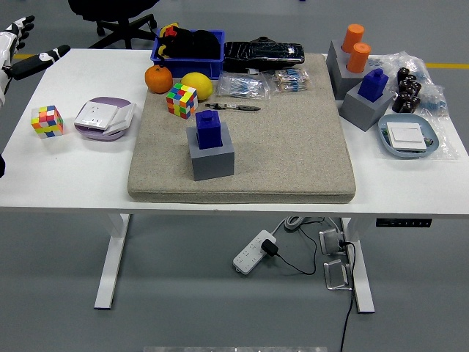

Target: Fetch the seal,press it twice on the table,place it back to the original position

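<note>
Blue seal (208,129) sits upright on its grey block (212,156), near-left part of the beige mat (293,154), nothing touching it. No readable writing anywhere. Second blue seal (374,83) on a grey block at the mat's right edge. Left hand (22,45) mostly cut off at far-left edge, fingers spread, holding nothing. Bagged items along the far edge hard to make out.

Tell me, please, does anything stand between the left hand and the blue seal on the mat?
Yes. The left hand hovers at the table's far left corner; a purple tray and a Rubik's cube lie roughly between it and the blue seal.
</note>
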